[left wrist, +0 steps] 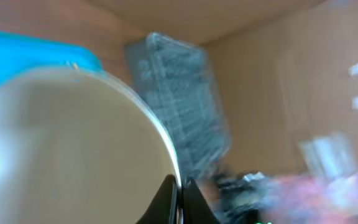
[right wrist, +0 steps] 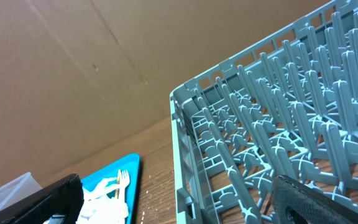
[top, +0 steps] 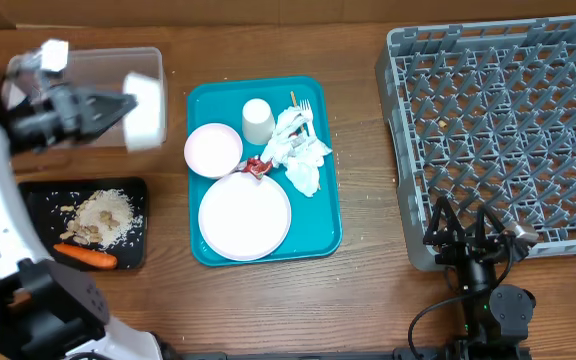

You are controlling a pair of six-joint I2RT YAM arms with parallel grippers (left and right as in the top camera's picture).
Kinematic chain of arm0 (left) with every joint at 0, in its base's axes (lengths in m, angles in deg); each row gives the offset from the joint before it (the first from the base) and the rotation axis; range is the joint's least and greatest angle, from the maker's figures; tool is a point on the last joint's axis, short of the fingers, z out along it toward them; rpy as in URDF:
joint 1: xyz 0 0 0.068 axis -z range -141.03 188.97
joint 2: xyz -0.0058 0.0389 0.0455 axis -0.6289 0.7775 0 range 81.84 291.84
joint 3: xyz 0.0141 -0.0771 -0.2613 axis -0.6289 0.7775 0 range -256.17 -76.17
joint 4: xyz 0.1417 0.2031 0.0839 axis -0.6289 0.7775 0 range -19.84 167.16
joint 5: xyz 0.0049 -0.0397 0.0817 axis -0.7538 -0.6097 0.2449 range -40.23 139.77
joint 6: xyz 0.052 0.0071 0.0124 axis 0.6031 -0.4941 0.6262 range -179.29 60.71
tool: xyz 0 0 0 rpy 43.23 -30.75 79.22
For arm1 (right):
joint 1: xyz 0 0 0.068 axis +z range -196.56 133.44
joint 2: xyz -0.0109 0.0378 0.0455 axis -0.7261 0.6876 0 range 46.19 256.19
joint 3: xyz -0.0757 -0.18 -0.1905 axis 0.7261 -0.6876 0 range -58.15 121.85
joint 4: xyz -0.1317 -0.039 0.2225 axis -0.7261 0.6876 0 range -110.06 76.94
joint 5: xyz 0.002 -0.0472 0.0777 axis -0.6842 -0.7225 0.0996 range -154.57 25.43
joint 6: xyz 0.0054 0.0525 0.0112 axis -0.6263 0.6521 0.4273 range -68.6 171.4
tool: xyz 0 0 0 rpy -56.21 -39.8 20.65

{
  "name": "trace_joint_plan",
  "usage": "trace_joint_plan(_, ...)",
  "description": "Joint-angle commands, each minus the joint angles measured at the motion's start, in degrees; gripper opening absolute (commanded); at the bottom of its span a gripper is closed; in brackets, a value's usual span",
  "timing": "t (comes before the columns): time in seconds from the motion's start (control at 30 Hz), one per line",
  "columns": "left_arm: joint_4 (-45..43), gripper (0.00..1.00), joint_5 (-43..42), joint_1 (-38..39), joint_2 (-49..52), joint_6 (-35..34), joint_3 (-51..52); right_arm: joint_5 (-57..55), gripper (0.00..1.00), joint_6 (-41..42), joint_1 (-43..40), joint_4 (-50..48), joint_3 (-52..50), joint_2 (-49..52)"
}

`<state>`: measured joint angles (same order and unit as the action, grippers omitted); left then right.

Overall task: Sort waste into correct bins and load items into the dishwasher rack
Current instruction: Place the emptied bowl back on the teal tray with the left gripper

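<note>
Left gripper (top: 131,104) pinching the white bowl (top: 147,112) by its rim, upper left — dishwasher rack (top: 508,120) lies far right, beside the wide-open right gripper (top: 463,218) — the nearer arm.

Quick headcount from where I'm standing: one grey rack (top: 503,120), one teal tray (top: 318,220), one clear tub (top: 108,62), one black tray (top: 38,200). Dishes: one big white plate (top: 245,216), one pale pink bowl (top: 213,149), one white cup (top: 257,121), plus one blurry white dish (top: 145,112), so four total. One fork (top: 306,105), one wooden stick (top: 293,98), one red wrapper (top: 257,167), one carrot (top: 86,257), one rice pile (top: 103,215). Napkins (top: 298,152): probably two, but the wad's hard to split.
</note>
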<state>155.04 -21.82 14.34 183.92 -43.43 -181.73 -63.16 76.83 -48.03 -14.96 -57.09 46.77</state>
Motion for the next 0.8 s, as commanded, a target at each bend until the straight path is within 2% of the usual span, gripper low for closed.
trace_joint_plan(0.0,-11.56,0.04,31.93,13.55,-0.61,-26.01,-5.14,-0.46,1.00,-0.31,-0.20,-0.42,-0.61,-0.42)
trace_joint_plan(0.03,-16.79,0.04,44.98,18.97,-0.61,-32.13,-5.20,-0.46,1.00,-0.33,-0.20,-0.42,-0.61,-0.42)
trace_joint_plan(0.1,-21.57,0.04,57.44,24.87,-0.22,-36.39,-5.18,-0.46,1.00,-0.33,-0.20,-0.42,-0.61,-0.42)
trace_joint_plan(0.13,-25.03,0.04,65.90,29.20,0.33,-37.38,-5.18,-0.46,1.00,-0.33,-0.20,-0.42,-0.61,-0.42)
trace_joint_plan(0.2,-28.83,0.04,75.23,34.27,1.51,-37.33,-5.18,-0.46,1.00,-0.33,-0.20,-0.42,-0.61,-0.42)
trace_joint_plan(0.27,-33.03,0.04,88.46,40.17,4.44,-37.33,-5.18,-0.46,1.00,-0.33,-0.20,-0.42,-0.61,-0.42)
trace_joint_plan(0.4,-37.83,0.04,93.24,42.64,10.27,-37.29,-5.18,-0.46,1.00,-0.33,-0.20,-0.39,-0.61,-0.42)
trace_joint_plan(0.77,-40.17,0.04,89.57,41.94,22.91,-37.35,-5.18,-0.46,1.00,-0.33,-0.20,-0.42,-0.61,-0.42)
